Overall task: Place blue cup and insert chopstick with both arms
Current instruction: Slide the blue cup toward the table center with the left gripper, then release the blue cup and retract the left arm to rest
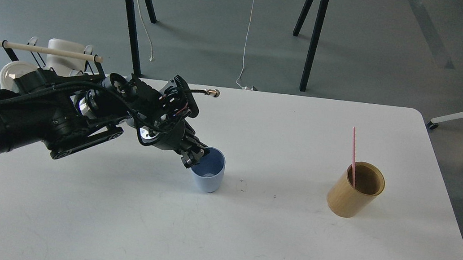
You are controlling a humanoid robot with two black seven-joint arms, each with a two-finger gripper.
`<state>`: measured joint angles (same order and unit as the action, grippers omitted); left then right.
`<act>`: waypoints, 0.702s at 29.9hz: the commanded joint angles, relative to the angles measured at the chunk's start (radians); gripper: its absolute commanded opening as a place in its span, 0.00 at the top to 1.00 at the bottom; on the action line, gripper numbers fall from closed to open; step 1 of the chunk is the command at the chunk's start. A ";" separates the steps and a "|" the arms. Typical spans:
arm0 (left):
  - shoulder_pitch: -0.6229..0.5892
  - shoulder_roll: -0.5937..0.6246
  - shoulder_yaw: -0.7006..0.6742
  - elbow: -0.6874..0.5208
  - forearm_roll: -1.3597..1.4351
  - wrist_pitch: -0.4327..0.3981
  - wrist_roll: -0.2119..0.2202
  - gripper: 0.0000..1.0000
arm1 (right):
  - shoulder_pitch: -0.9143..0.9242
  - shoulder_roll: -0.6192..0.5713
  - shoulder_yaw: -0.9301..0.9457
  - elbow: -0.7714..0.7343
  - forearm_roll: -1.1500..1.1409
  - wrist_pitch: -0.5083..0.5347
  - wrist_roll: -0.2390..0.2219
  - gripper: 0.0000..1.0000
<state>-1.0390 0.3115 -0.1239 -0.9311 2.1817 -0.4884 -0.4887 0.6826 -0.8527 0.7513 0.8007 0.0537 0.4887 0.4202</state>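
Blue cup [209, 173] stands upright on the white table [243, 240], well left of the wooden holder [354, 196]. Left gripper [194, 155] sits at the cup's left rim, one finger seemingly inside, one outside; whether it pinches the wall I cannot tell. Right gripper not in view.

Cup looks light, thin plastic, smooth: likely to tip or slide under a sideways nudge. Rim pinch suits it.

Pink chopstick [353, 154] leans inside the holder, top half clear above it. Stiff, thin, slippery; grasp the exposed upper part.
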 commanded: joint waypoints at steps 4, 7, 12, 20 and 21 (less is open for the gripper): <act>0.004 0.000 -0.007 -0.002 0.000 0.000 0.000 0.89 | -0.001 0.001 -0.001 0.000 0.000 0.000 0.000 0.01; 0.004 0.001 -0.008 0.000 0.000 0.000 0.000 0.87 | -0.001 0.003 -0.001 0.000 0.000 0.000 0.000 0.01; 0.004 0.001 -0.011 0.000 0.000 0.000 0.000 0.84 | -0.002 0.001 -0.001 0.000 0.000 0.000 0.002 0.01; 0.002 0.015 -0.016 -0.003 0.000 0.000 0.000 0.62 | -0.003 0.003 -0.003 0.000 0.000 0.000 0.002 0.01; 0.002 0.017 -0.022 -0.003 0.000 0.000 0.000 0.60 | -0.005 0.003 -0.003 0.000 0.000 0.000 0.002 0.01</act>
<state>-1.0355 0.3233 -0.1370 -0.9339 2.1817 -0.4887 -0.4888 0.6801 -0.8502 0.7489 0.8007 0.0537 0.4887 0.4219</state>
